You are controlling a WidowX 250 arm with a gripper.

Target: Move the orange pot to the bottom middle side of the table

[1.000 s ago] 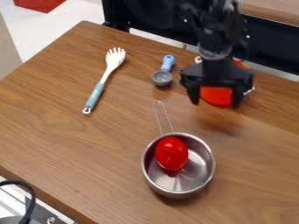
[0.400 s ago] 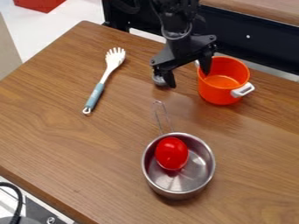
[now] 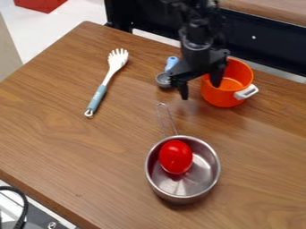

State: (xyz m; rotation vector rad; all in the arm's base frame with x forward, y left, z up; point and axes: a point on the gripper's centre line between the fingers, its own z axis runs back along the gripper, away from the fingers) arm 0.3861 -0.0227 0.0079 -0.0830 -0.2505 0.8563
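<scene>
Watching from my station: the black gripper (image 3: 200,87) hangs over the far part of the wooden table (image 3: 65,147), its fingers wide apart. One finger is over the opening of the orange pot (image 3: 221,98); the other points down outside it, on the side towards the measuring scoop (image 3: 163,80). I can't tell whether either finger touches the pot. Pot upright, near the table's back edge, right of centre in my view, white handle (image 3: 245,92) facing me and to the right. Scoop lies just left of the gripper, blue handle pointing to the back edge. Nearer to me, a steel pan (image 3: 200,172) holds a smooth red object (image 3: 176,157); its wire handle (image 3: 167,120) points to the back. Off to the left I note a white-headed utensil (image 3: 106,82) with a blue-grey handle, lying at a slant.
</scene>
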